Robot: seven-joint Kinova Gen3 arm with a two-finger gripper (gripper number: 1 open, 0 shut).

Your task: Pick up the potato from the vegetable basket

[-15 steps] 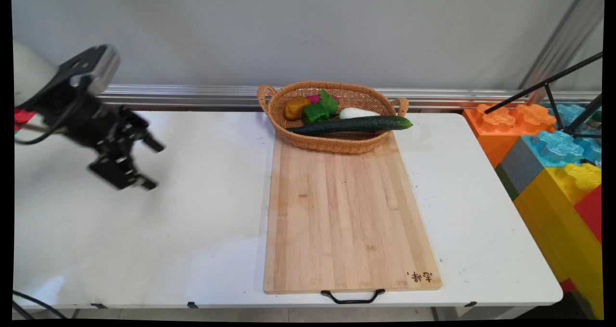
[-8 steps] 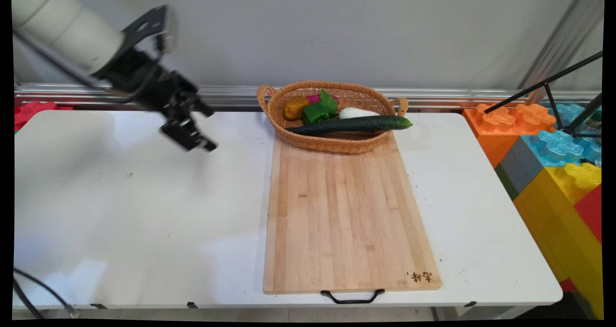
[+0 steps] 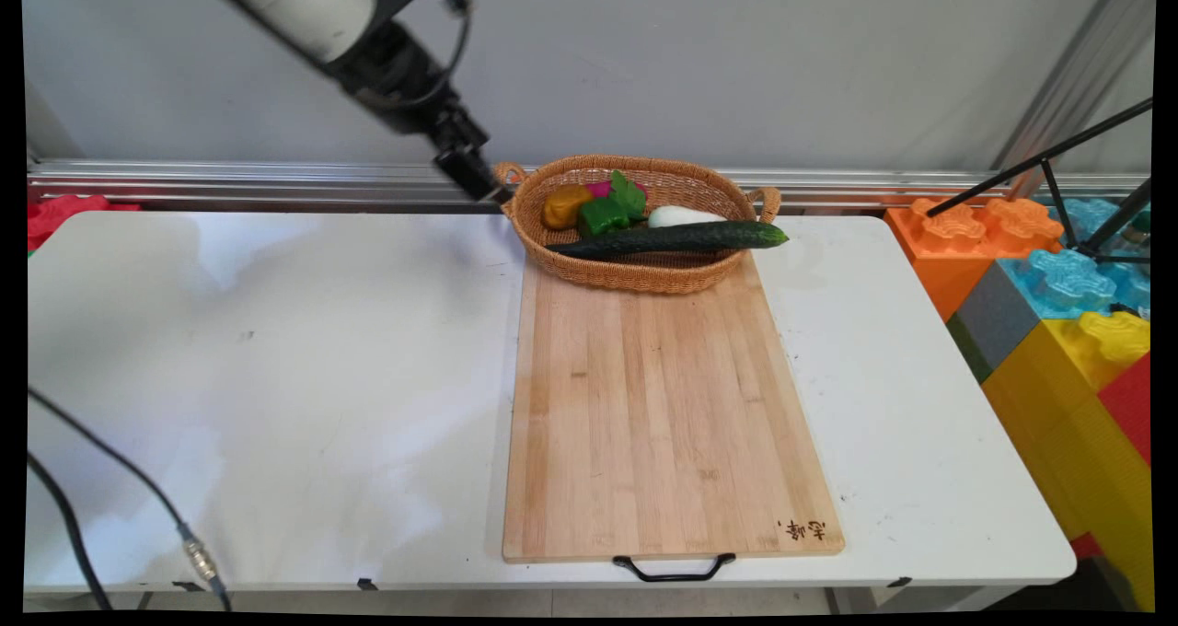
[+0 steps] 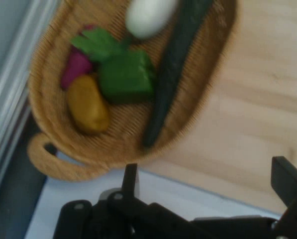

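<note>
Wicker basket (image 3: 635,272) of vegetables, pincer (image 4: 208,181) apparently spread, empty, beside its handle (image 4: 53,162)

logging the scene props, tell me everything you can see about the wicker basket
The wicker basket is an oval, tan woven tray with low walls and a looped handle at each end. It sits upright on the far end of the wooden cutting board. Inside lie a cucumber overhanging the right rim, a green pepper, a yellow-brown potato, a magenta piece and a white vegetable. The gripper hangs beside its left handle.
</note>
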